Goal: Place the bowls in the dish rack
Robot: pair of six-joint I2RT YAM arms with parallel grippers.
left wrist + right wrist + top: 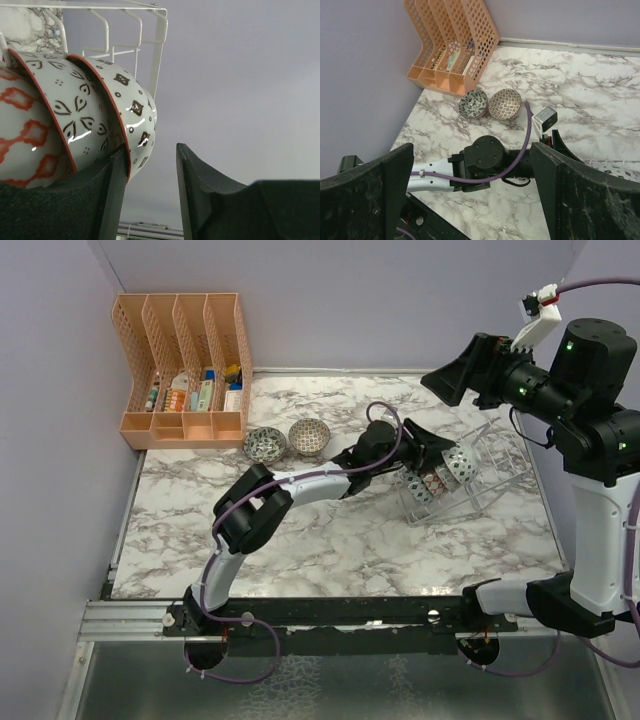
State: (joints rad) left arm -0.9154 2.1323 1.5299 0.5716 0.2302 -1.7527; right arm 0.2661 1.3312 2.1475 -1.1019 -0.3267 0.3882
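The clear wire dish rack [487, 472] stands tilted at the right of the table. Several patterned bowls [440, 478] stand on edge in its slots. In the left wrist view I see three of them under the rack wires [150, 40]: a red-diamond bowl [20, 130], a red-rimmed leaf-pattern bowl [75, 115] and a brown-square bowl [137, 112]. My left gripper [150, 167] [432, 448] is open at the rack, its left finger against the last bowl's rim. A grey-green bowl [265, 444] and a beige-brown bowl [309, 437] sit on the table. My right gripper [470, 370] is open and empty, raised above the rack.
A peach slotted file organizer [185, 365] with small items stands at the back left corner, also in the right wrist view [452, 45]. The two loose bowls [473, 103] [505, 103] lie just to the right of it. Walls close the left, back and right.
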